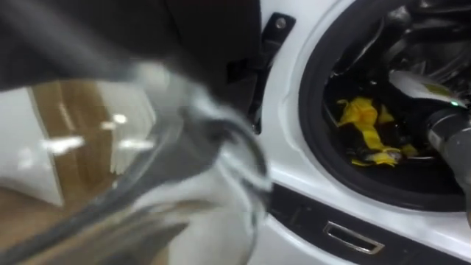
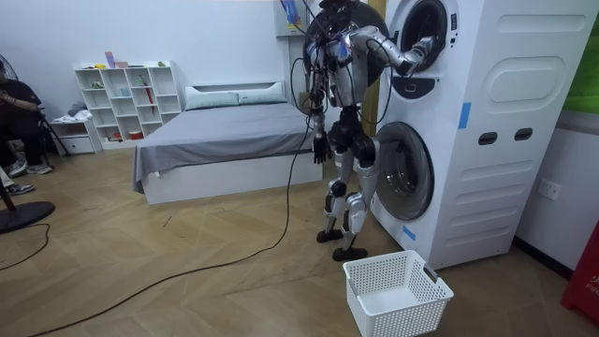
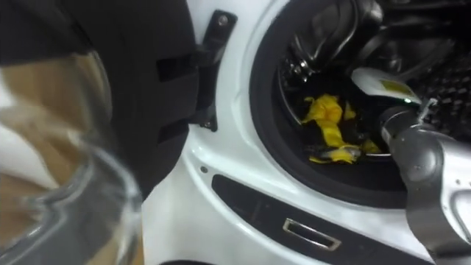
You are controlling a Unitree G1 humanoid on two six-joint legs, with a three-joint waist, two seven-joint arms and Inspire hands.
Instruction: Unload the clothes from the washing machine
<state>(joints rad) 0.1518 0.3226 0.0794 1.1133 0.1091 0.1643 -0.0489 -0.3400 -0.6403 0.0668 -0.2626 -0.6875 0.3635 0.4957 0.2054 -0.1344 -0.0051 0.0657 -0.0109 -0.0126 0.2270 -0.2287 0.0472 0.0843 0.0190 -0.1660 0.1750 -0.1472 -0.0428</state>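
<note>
A yellow garment (image 3: 327,114) lies in the dark drum of the upper machine (image 2: 440,56), near the front of the opening. My right arm reaches in from the lower right, and my right hand (image 3: 375,96) is inside the drum just right of the cloth. Its fingers are lost in the dark, so I cannot tell whether they touch the garment. In the room view I stand facing the stacked machines, and my left hand (image 2: 321,148) hangs down by my hip.
The upper machine's glass door (image 1: 184,147) stands swung open to my left, close to my head. A white laundry basket (image 2: 398,295) sits on the floor by my feet, before the lower machine (image 2: 402,173). A bed (image 2: 225,136) and a seated person (image 2: 14,112) are behind me.
</note>
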